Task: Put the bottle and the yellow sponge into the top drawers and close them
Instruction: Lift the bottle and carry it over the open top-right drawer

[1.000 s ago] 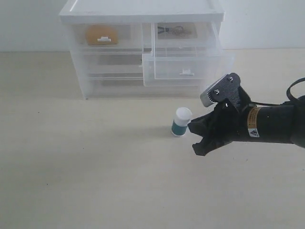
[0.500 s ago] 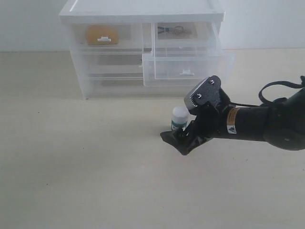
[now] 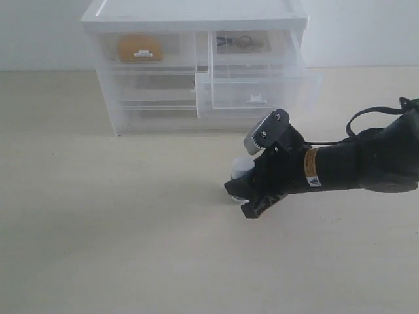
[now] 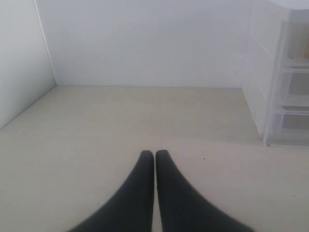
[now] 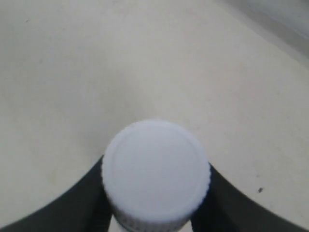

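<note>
The bottle [image 3: 243,164] stands upright on the table in front of the cabinet, only its white cap showing clearly. My right gripper [image 3: 239,200] is shut on the bottle, with one black finger on each side. From the right wrist view the round cap [image 5: 155,159] fills the gap and both fingers [image 5: 91,198] press against it. The yellow sponge [image 3: 139,46] lies inside the shut top left drawer [image 3: 147,49]. The right half-width drawer [image 3: 256,91] is pulled out. My left gripper [image 4: 154,153] is shut on nothing, off to the side of the cabinet [image 4: 285,72].
The white-framed cabinet [image 3: 196,16] stands at the back of the beige table [image 3: 118,229]. A dark wiry item [image 3: 241,42] shows through the clear plastic at the top right. Wider drawers [image 3: 150,88] sit below the top left one. A white wall [image 4: 145,43] rises behind.
My right gripper swept left and down from beside the bottle until its fingers straddled the bottle, then drew in against it. The bottle is still on the table.
</note>
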Available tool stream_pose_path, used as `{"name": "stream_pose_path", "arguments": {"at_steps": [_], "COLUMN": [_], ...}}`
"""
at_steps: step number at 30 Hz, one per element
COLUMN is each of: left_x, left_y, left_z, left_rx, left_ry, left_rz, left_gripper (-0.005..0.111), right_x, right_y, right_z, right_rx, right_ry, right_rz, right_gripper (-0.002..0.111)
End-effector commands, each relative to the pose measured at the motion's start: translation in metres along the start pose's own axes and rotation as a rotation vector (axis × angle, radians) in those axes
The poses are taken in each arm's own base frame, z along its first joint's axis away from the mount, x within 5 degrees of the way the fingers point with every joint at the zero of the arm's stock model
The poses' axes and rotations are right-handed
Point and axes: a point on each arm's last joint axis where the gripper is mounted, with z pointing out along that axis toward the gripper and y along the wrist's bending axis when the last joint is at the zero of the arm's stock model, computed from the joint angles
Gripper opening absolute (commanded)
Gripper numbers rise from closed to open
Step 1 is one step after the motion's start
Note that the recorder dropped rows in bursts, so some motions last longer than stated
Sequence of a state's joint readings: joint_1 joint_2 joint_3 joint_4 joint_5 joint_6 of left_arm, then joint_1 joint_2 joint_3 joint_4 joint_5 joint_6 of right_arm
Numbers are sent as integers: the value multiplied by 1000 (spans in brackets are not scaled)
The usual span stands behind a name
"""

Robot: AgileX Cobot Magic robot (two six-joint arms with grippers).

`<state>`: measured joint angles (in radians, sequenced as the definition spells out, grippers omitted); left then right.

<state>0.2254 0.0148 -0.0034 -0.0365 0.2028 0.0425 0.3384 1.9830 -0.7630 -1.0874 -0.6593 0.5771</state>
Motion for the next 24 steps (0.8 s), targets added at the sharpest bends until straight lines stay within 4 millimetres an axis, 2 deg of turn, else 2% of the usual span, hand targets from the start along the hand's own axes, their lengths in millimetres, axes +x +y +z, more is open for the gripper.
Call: {"name": "stream_pose_path", "arguments": {"at_steps": [1,4,8,12,14,17,19,24], "left_x": [1,1,1,1,1,1,1,1], "left_y": [0,0,0,0,0,0,0,0], "left_z": [1,1,1,1,1,1,1,1], "left_rx": [4,4,4,4,4,4,4,4], "left_ry": [6,6,6,6,6,6,6,6], "left_rz": [-16,-16,-16,-16,-16,-16,-16,-16], "left_gripper": [4,4,4,4,4,4,4,4], "right_x": [-19,-40,-86,-127,-143,-161,-171,-177], "right_y": [26,53,83,88,87,80,67,46], "right_z": [-33,-64,-109,-150,-161,-162,-155,-124], "right_rx": [-86,-105,19,336,426,511,593,643], "right_ry": [23,-15,-139,-195,-212,-192,-126,16], "right_rz": [-53,-159,-328,-443,-503,-623,-677,-801], "right_gripper": [3,3,3,3,3,3,3,3]}}
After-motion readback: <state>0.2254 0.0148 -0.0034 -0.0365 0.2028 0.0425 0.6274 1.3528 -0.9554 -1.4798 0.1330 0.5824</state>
